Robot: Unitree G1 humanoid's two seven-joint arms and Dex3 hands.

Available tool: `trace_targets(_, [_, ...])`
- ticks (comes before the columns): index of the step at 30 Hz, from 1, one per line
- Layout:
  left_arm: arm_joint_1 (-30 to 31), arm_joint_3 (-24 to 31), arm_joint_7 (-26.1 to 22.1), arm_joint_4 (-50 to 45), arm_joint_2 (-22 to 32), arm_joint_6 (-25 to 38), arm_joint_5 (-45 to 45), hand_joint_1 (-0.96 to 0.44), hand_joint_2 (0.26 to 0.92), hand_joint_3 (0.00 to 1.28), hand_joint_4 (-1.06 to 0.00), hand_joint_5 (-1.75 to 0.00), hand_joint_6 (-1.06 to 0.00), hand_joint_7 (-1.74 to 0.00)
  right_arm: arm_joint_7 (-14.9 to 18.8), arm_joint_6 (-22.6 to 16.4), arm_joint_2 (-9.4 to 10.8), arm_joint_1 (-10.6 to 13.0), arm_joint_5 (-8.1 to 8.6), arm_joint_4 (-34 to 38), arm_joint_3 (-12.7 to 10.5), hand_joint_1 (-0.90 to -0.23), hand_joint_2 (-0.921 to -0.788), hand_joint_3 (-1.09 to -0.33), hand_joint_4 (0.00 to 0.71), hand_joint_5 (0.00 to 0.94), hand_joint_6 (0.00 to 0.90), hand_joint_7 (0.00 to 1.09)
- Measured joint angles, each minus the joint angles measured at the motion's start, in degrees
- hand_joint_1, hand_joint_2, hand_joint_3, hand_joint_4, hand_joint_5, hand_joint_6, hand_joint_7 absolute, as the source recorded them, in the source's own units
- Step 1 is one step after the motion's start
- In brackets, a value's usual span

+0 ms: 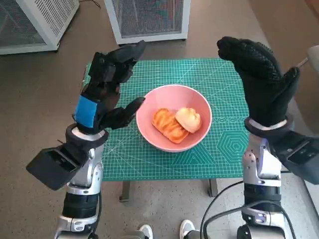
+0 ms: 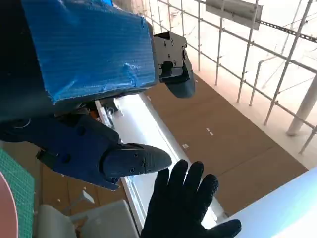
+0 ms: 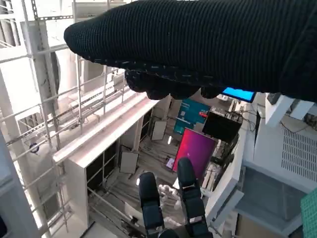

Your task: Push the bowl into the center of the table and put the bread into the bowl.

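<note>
Head view shows the pink bowl (image 1: 174, 123) sitting near the middle of the green mat (image 1: 149, 159) that covers the desk, a little right of the frame's centre. Two pieces of bread (image 1: 171, 125) lie inside it, touching each other: a ridged golden piece on the left and a paler round one on its right. Judged from this, both parts of the task look complete, and the step in hand is pulling the arms clear.

The left hand (image 1: 104, 89), black with blue tape, hangs at the left of the frame with its fingers spread and nothing in them. Its lowest finger points toward the bowl's left rim but is well above it and does not touch it. The right hand (image 1: 261, 79), in the knitted glove, is raised at the upper right of the frame, fingers up and apart, empty, well off the bowl.

To finish well, the left hand can probably just swing outward, as the low finger is too high to catch the rim and drag the bowl off centre. The right hand has free room and can simply drop back. Each wrist view shows just a sliver of the green mat; both look out at the room, and each shows the other hand raised in the air.
</note>
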Motion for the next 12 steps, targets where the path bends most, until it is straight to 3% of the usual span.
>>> trace_targets(4, [-0.6,0.0,-0.1,0.4,-0.1,-0.2,0.0,-0.48,0.921,0.42,-0.04,-0.52,0.0,-0.91,0.0,-0.1,0.0,-0.3,-0.17,0.1,0.0,-0.374,-0.921,-0.524,0.535,0.094,0.191,0.8])
trace_targets(12, [-1.4,0.1,0.0,1.0,-0.1,-1.1,0.6,-0.48,0.921,0.42,0.0,-0.59,0.0,-0.92,0.0,-0.7,0.0,-0.3,-0.35,0.2,0.0,-0.37,-0.921,-0.526,0.526,0.085,0.187,0.8])
